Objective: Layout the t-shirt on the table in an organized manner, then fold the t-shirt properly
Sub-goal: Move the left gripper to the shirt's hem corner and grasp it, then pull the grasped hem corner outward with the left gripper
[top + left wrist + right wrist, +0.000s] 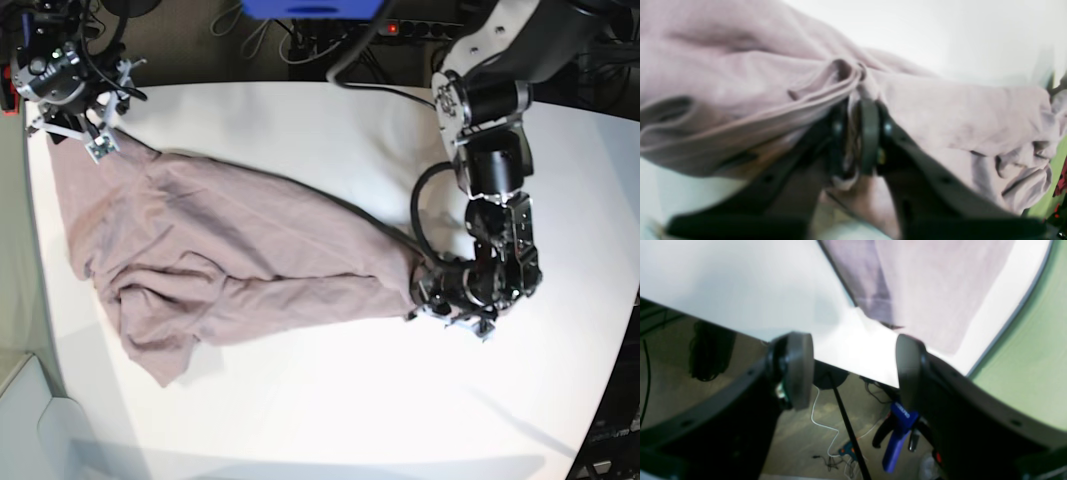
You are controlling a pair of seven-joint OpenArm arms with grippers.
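From above, the shirt [230,270] lies crumpled across the table [330,400], stretched between my 2 claws. My left claw [428,296] sits low at the shirt's edge nearest that arm. Only its own camera shows a bunched fold of cloth between my nearly closed pads [870,133], so I am grasping the shirt. My right claw [95,135] hovers at the far corner. Its camera shows my pads [800,370] spread wide with nothing between them, plus the floor under the table's edge.
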